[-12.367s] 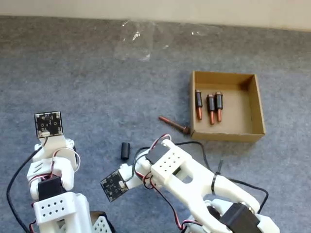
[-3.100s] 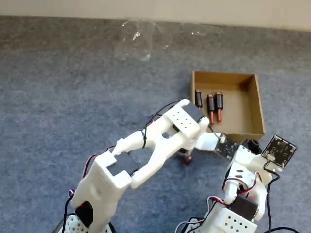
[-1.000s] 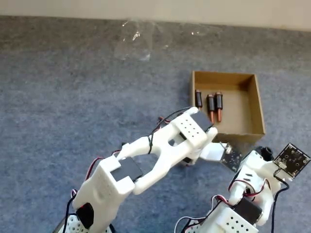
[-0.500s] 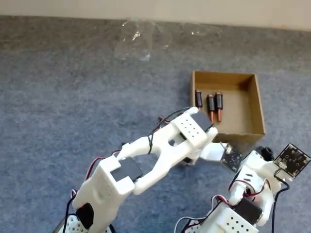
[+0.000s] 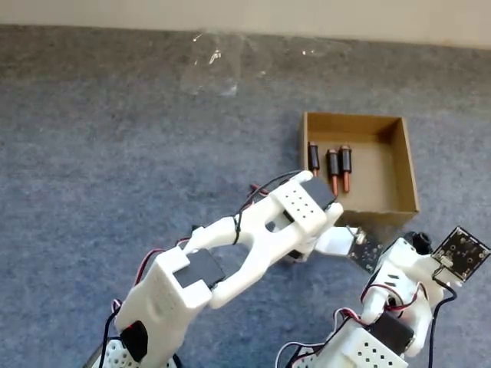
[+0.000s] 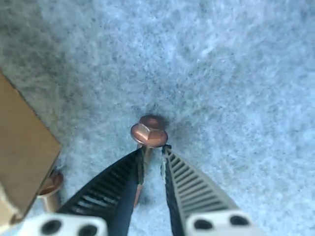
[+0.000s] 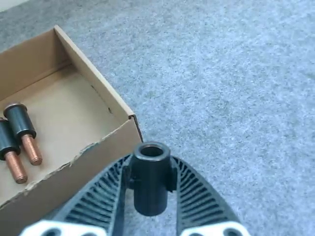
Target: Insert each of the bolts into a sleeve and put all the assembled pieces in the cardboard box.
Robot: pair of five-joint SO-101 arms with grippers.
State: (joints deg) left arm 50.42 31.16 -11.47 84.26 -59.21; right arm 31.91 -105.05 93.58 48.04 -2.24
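Left gripper (image 6: 152, 153) first: its jaws are still part open around the shank of a copper bolt (image 6: 149, 133), just behind the hex flange head. The head pokes out past the fingertips over the grey carpet (image 6: 236, 73). Its shadow sits right against it, so I'd say the bolt is on the carpet. A grip here would leave the head free and bury the shank between the fingers, and I'd judge the thread end needs exposing before any mating.

In the high view the left arm (image 5: 299, 207) lies stretched across the table, with its wrist at the 7 o'clock corner of the cardboard box (image 5: 410, 169). The box sits at about 3 o'clock on the table.

Now the right gripper (image 7: 150, 169): its jaws are clamped on either side of a black sleeve (image 7: 150, 191). The open bore faces away from the wrist and is unobstructed, which is how I'd want it presented to take a bolt. The sleeve hangs just beside the box's near corner, so the drop afterwards should be short. The right arm (image 5: 406, 268) is at 5 o'clock in the high view.

Three assembled pieces (image 5: 331, 170) lie side by side in the box, sleeves toward 12 o'clock. This pair isn't the last. A crumpled clear plastic film (image 5: 215, 61) lies at 12 o'clock, well apart.
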